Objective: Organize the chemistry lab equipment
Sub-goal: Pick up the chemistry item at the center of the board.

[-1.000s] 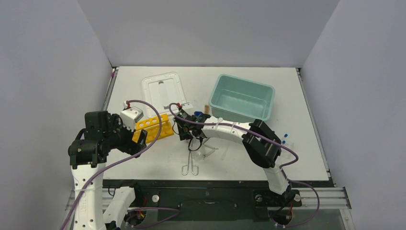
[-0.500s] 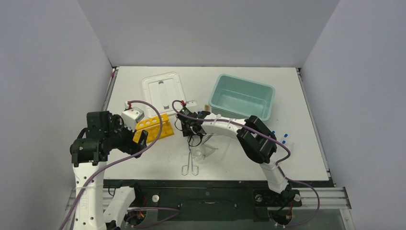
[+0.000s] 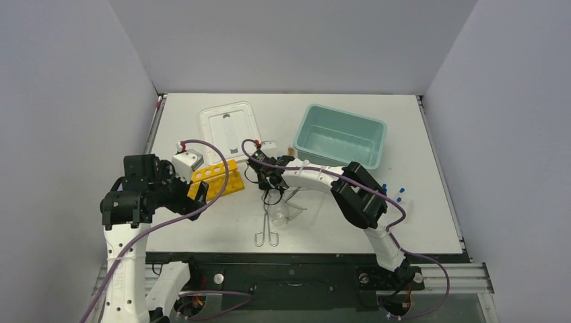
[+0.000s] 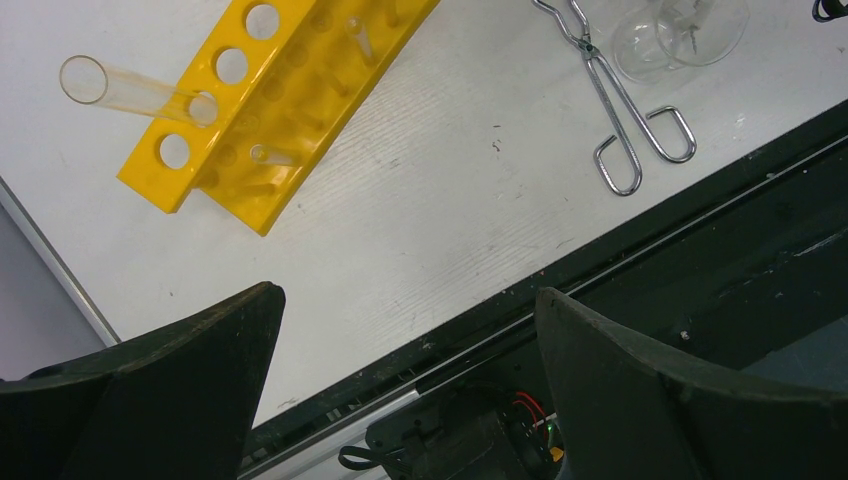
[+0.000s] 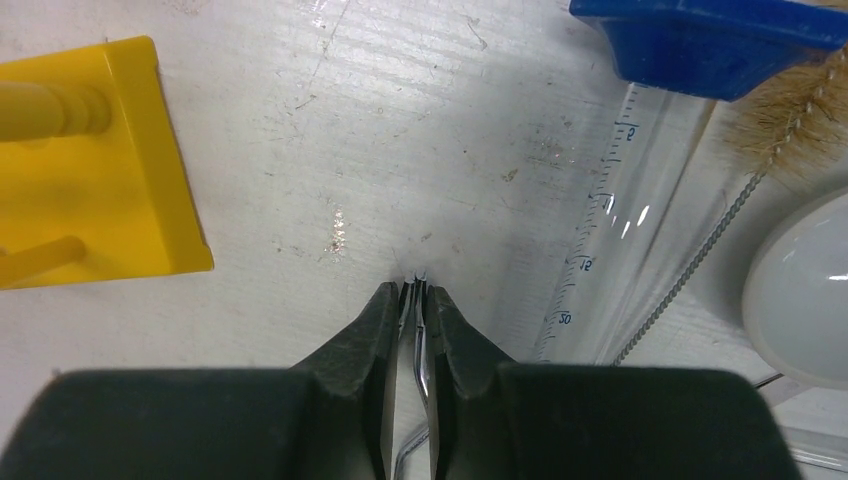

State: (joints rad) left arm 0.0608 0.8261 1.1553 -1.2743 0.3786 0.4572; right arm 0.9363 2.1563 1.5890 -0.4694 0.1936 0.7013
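Note:
My right gripper (image 5: 414, 290) is shut on the tips of the metal tongs (image 5: 421, 360), low over the table; from above, the tongs (image 3: 268, 232) lie with their loop handles toward the near edge. The yellow holed rack (image 3: 215, 178) sits just left of my right gripper (image 3: 273, 192). A glass tube (image 4: 125, 90) leans in the rack (image 4: 270, 100). My left gripper (image 4: 405, 295) hangs wide open over the left part of the table, holding nothing. Beside the tongs (image 4: 620, 110) stands a clear glass beaker (image 4: 680, 35).
A graduated glass cylinder (image 5: 620, 220) with a blue base (image 5: 720, 40), a tan brush (image 5: 790, 120) and a round dish (image 5: 800, 290) lie right of my right gripper. The teal tub (image 3: 341, 138) and white lid (image 3: 229, 124) sit at the back. Blue-capped vials (image 3: 397, 192) lie at the right.
My right gripper has shifted slightly toward the back of the table and its jaws have closed onto the tongs' tips. The left arm has barely moved.

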